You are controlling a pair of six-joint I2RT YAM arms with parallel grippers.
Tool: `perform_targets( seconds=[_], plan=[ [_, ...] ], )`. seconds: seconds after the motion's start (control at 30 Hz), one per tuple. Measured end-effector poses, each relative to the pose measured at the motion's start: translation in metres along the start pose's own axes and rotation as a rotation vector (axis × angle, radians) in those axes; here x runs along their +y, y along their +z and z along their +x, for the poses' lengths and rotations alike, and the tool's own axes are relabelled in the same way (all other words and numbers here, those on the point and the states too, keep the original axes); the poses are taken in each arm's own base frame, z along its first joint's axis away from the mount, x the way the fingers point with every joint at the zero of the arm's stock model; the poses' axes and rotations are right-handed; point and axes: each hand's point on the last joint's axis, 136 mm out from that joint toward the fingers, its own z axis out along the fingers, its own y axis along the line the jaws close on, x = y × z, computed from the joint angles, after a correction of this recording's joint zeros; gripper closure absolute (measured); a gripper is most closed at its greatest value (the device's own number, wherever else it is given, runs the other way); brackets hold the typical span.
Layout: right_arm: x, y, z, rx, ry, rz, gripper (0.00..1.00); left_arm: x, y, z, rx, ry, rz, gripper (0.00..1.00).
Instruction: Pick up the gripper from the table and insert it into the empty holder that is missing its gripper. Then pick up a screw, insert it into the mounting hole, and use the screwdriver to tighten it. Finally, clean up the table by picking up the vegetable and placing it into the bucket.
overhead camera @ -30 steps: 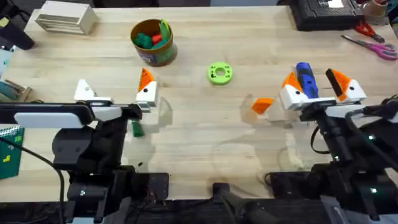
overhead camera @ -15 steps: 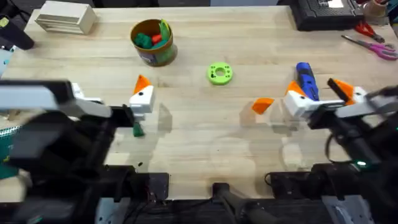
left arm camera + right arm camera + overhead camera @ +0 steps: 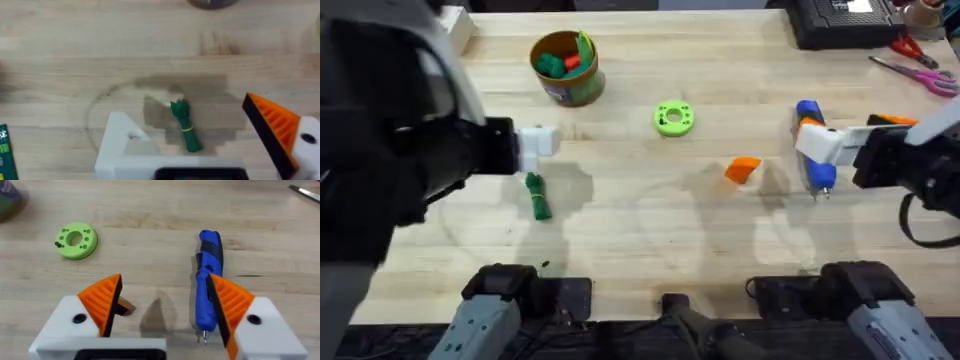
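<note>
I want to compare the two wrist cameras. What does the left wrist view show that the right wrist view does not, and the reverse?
Left wrist view: the vegetable on the table, between a bare white holder and an orange-tipped finger.
Right wrist view: the screwdriver, a lime green disc, and two orange-tipped fingers.
Both: the wooden table, and open fingers.

The bucket (image 3: pixel 566 68) stood left of the table's (image 3: pixel 650 240) centre; the vegetable (image 3: pixel 537 196) lay nearer, below it; the holed disc (image 3: pixel 673 118) sat mid-table; right of it lay the loose gripper (image 3: pixel 743 169), then the screwdriver (image 3: pixel 811 140); scissors (image 3: pixel 915 68) lay far right.
</note>
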Motion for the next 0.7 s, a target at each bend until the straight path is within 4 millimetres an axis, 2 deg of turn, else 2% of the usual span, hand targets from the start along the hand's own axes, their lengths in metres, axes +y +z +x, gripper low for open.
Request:
perform_targets(
  seconds=[0.13, 0.17, 0.3, 0.33, 0.47, 0.5, 0.63, 0.67, 0.7],
  plan=[
    [0.0, 0.001, 0.001, 0.006, 0.0, 0.0, 0.015, -0.002, 0.02, 0.016, 0.128, 0.008, 0.003, 0.025],
    [0.0, 0.001, 0.001, 0.007, 0.0, 0.0, 0.014, -0.002, 0.023, 0.018, 0.146, 0.011, 0.005, 0.148],
    [0.0, 0.001, 0.002, 0.011, 0.0, 0.0, 0.014, -0.004, 0.033, 0.023, 0.197, 0.012, 0.011, 0.798],
    [0.0, 0.001, 0.002, 0.011, 0.0, 0.0, 0.015, -0.006, 0.035, 0.021, 0.192, 0.011, 0.019, 0.687],
    [0.0, 0.001, 0.003, 0.014, 0.0, 0.0, 0.014, -0.017, 0.031, 0.01, 0.134, 0.022, 0.073, 0.07],
    [0.0, 0.001, 0.003, 0.013, 0.0, 0.0, 0.013, -0.024, 0.029, 0.006, 0.114, 0.036, 0.103, 0.029],
    [0.0, 0.001, 0.003, 0.014, 0.0, 0.0, 0.015, -0.059, 0.016, -0.012, 0.008, 0.102, 0.251, 0.015],
    [0.0, 0.001, 0.003, 0.014, 0.0, 0.0, 0.015, -0.092, 0.002, -0.039, -0.127, 0.151, 0.394, 0.014],
    [0.0, 0.001, 0.003, 0.014, 0.0, 0.0, 0.015, -0.102, -0.004, -0.051, -0.184, 0.168, 0.438, 0.014]
  ],
)
